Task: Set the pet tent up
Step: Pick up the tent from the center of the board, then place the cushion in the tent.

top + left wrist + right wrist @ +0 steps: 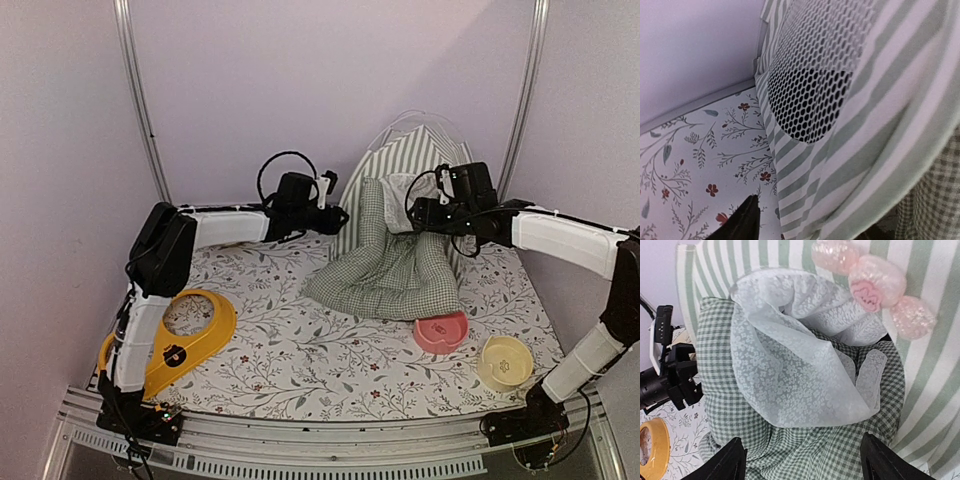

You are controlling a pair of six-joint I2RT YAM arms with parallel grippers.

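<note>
Your pet tent (405,160) stands at the far edge of the table (300,345), with the checked cushion (395,265) slumped against its front. Your right gripper (807,457) faces that cushion, fingers wide apart and gripping nothing. Your left gripper (332,208) sits just beside the tent's striped side – its fingers are about half open, though whether they're moving can't be told.

So there's a green checked cushion (385,265) slumped toward the back of the flowery table cover (300,350), a pink bowl (441,331) near its front edge, a cream bowl (504,362) just beside that, and a yellow ring-shaped thing (200,345) way over left
</note>
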